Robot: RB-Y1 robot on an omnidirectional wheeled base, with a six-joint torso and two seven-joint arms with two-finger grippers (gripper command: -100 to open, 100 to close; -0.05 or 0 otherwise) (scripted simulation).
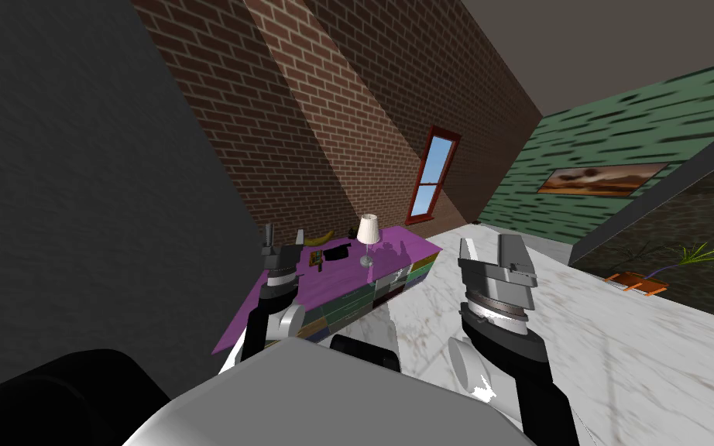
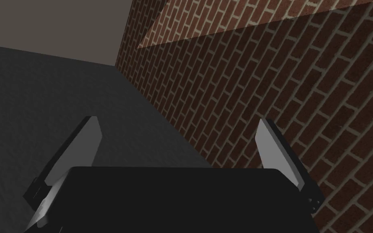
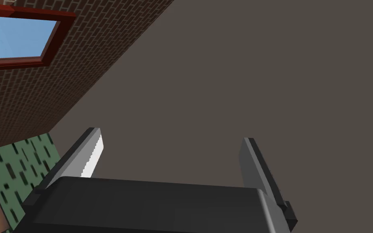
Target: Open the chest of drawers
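You have one long, low chest of drawers (image 1: 351, 303) with a purple top and green, yellow and grey fronts, standing along the brown brick wall (image 1: 309, 116). The left arm hides the chest's near end, and its drawers are too blurred to count. There are two grippers. The left gripper (image 1: 284, 236) hangs in front of the chest's near end, fingers spread and empty. The right gripper (image 1: 489, 248) is well apart from the chest, off its front over the pale marbled floor (image 1: 619, 348), fingers also spread. On the chest's top stand one white-shaded table lamp (image 1: 368, 232), one yellow banana (image 1: 320, 239) and two small dark items you cannot identify.
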